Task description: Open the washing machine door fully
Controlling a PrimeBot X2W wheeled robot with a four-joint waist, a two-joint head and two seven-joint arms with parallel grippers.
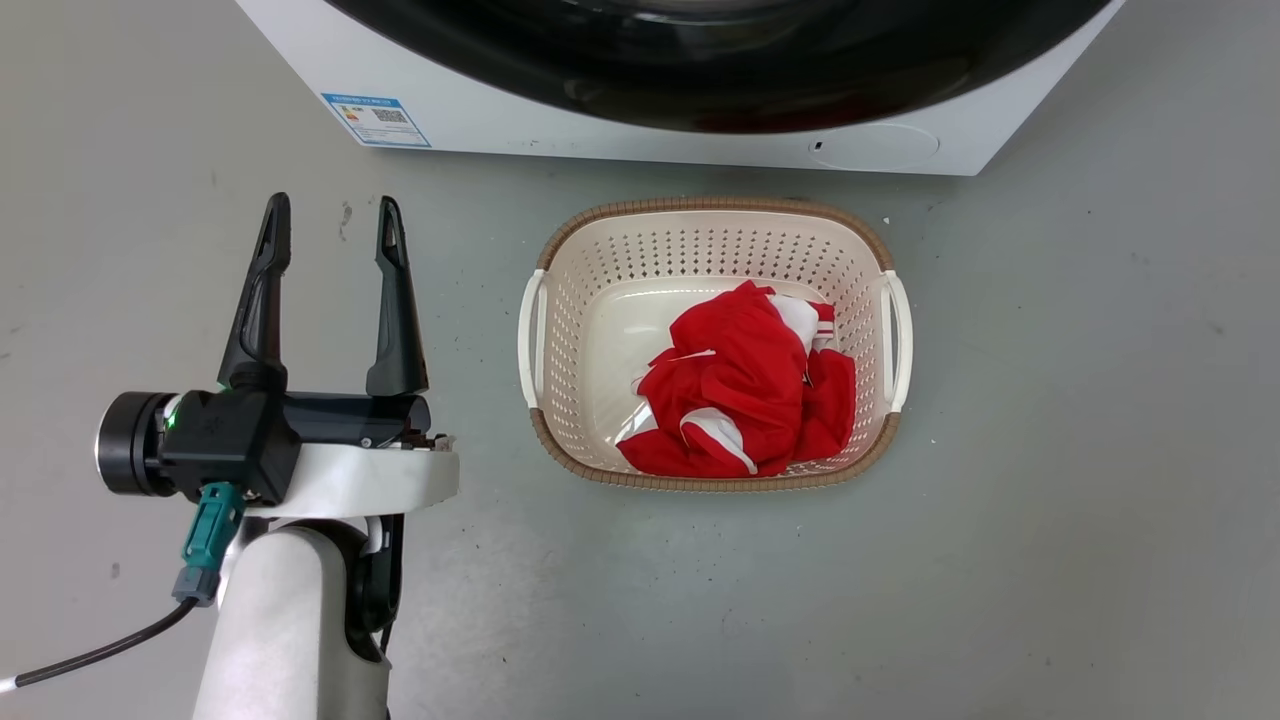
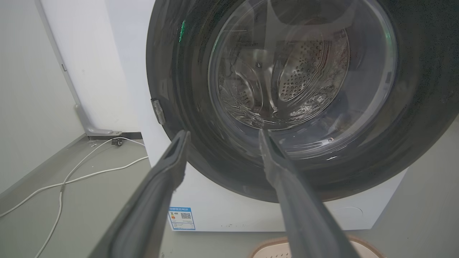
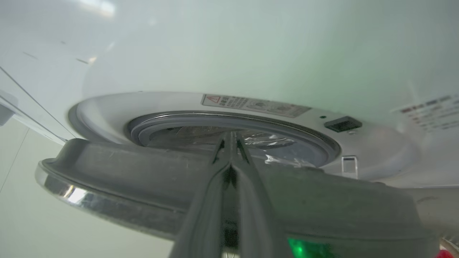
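the step in hand is the swing-out. the washing machine door [image 3: 118,168] is off its latch and stands ajar, its grey inner rim and chrome trim apart from the front of the washing machine [image 1: 520,115]. the grey rubber gasket [image 3: 229,117] shows in the gap behind it.

the right gripper [image 3: 231,135] has its fingers pressed together and laid across that rim. they seem to hook the door's edge rather than pinch it, though the view is too close to settle this. the left gripper [image 1: 333,205] hovers above the floor [image 1: 1050,500], left of the laundry basket [image 1: 715,205], with its fingers spread wide and holding nothing.

i judge the door far from fully open. the next move calls for the right arm to draw the edge outward in an arc about the hinge. the fingers need to sit behind the rim so they don't slip off, and the door has to pass clear of the basket below.
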